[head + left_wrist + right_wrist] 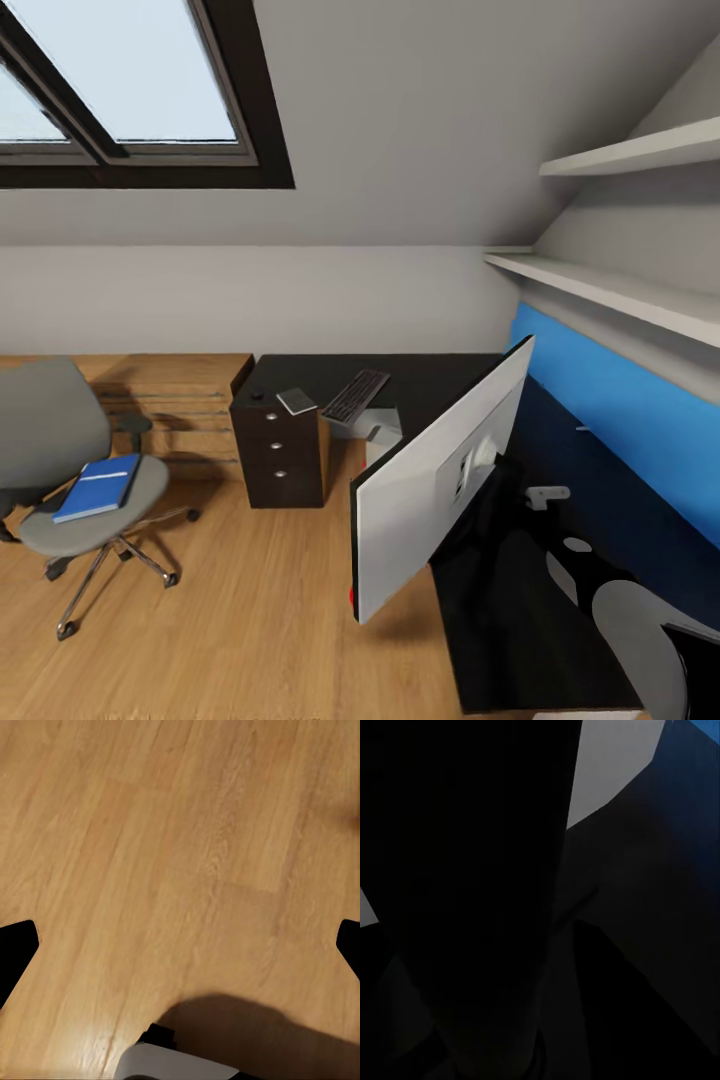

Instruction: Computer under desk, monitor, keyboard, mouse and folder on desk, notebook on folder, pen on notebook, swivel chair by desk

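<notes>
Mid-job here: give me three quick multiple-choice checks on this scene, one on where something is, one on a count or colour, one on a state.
1. Where does the folder lie?
A. on the swivel chair's seat
B. on the desk
C. on the floor

2. How many round knobs show on the black drawers?
A. one
B. three
C. five

3. How is the monitor now?
A. flat and face down
B. tilted in the air in my right gripper, its pale back toward the camera
C. on the floor

Answers: 1 A, the blue folder rests on the swivel chair. 2 B, three silver knobs sit in a column. 3 B, my right gripper holds it up in the air.
</notes>
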